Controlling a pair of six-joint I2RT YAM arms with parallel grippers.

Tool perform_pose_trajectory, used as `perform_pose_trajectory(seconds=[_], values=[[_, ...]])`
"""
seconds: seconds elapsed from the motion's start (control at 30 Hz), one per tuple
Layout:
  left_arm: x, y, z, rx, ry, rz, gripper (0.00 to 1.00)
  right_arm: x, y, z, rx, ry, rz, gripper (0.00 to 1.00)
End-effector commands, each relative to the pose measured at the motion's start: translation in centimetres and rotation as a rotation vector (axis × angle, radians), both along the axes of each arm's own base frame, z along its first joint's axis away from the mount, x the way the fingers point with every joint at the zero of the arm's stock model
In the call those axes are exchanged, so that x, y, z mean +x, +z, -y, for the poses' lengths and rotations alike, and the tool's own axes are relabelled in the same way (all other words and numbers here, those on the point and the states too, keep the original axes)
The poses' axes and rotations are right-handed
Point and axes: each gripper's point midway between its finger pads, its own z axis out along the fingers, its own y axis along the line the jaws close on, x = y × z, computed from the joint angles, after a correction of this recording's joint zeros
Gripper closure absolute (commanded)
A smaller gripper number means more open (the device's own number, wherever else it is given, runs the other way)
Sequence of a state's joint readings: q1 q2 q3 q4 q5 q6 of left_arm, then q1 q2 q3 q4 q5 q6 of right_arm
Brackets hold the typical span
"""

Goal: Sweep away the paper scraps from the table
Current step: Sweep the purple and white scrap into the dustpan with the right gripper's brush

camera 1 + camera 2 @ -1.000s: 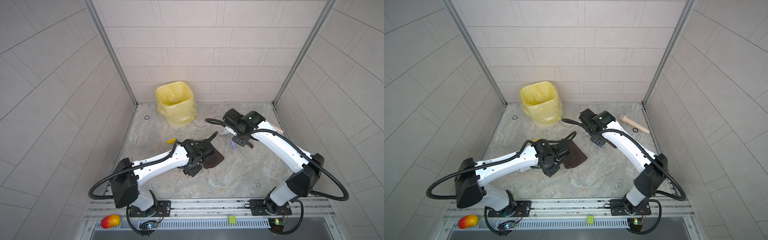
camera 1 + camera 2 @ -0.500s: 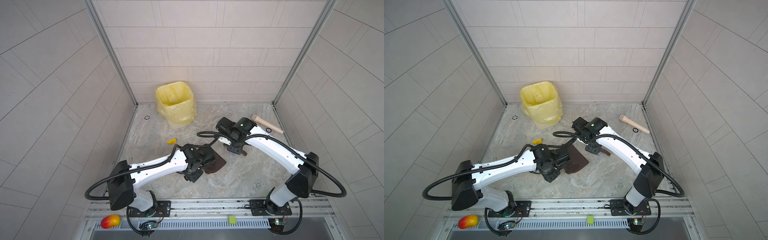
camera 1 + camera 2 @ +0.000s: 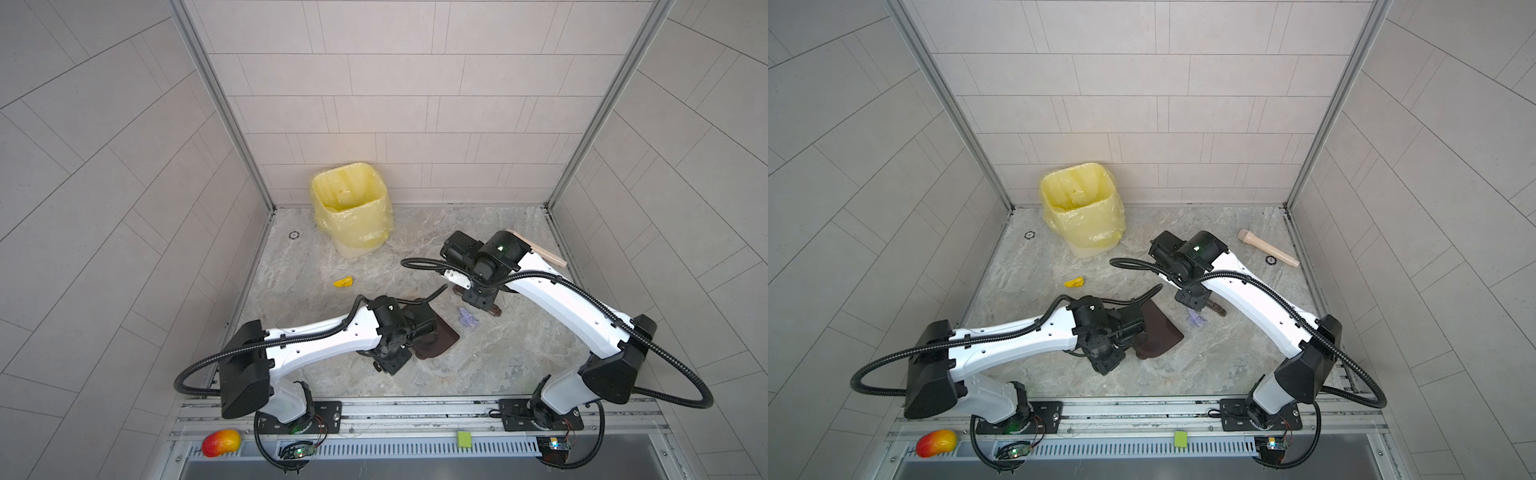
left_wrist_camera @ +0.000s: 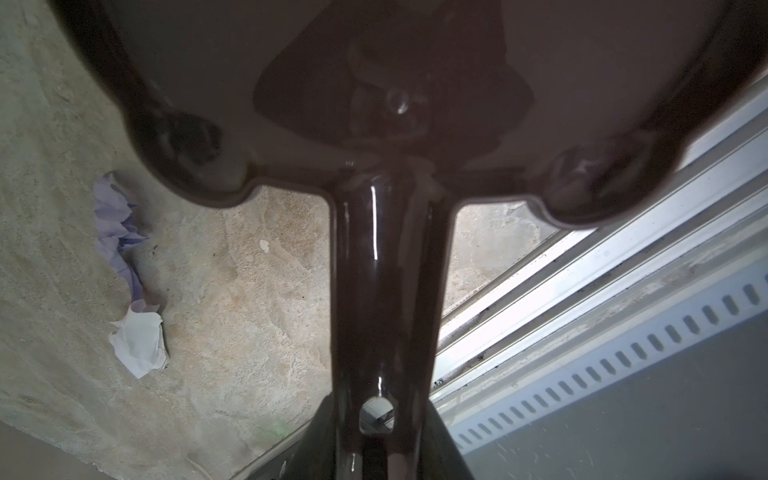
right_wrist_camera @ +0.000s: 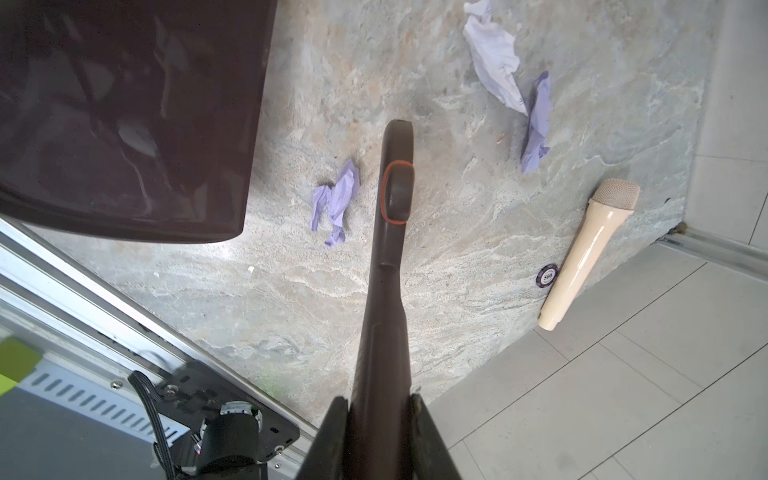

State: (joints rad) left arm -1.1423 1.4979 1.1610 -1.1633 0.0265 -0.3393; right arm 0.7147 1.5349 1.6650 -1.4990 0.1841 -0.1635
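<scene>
Left gripper [image 4: 380, 453] clamps the glossy dark-brown plastic dustpan [image 3: 436, 345] by its handle, and right gripper [image 5: 378, 440] is closed on the matte brush handle [image 5: 392, 232]. Crumpled lilac paper scraps [image 3: 468, 322] lie mid-frame on the veined marble-look table [image 3: 478, 374], between pan and brush — the nearest twist runs roughly along the handle.

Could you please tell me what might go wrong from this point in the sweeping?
1. The lilac scrap lies close to the dustpan but apart from it; a hard brush stroke could flick it past the pan.
2. The yellow scrap sits alone nearer the bin and may get missed.
3. A wide sweep could drag the microphone and chip by the wall along.
</scene>
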Motion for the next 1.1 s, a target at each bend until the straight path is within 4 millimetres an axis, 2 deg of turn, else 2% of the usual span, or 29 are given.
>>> perform_pose_trajectory(seconds=[0.0, 0.17, 0.37, 0.7, 1.07], values=[[-0.1, -0.7, 0.5, -0.009, -0.014, -0.003, 1.00, -0.2, 1.2, 1.3, 0.070, -0.134, 0.018, 1.00], [0.3, -1.3, 1.3, -0.010, -0.061, 0.000, 1.00, -0.2, 0.7, 2.5, 0.167, -0.292, -0.022, 1.00], [0.8, -2.1, 2.7, -0.006, -0.134, -0.015, 1.00, -0.4, -0.4, 3.4, 0.191, -0.382, -0.076, 1.00], [2.0, -2.7, 3.9, 0.000, -0.191, 0.021, 1.00, 0.2, -1.1, 3.9, 0.198, -0.427, -0.090, 1.00], [2.8, -3.8, 4.3, 0.032, -0.251, 0.040, 1.00, 0.9, -1.6, 3.9, 0.178, -0.441, -0.097, 1.00]])
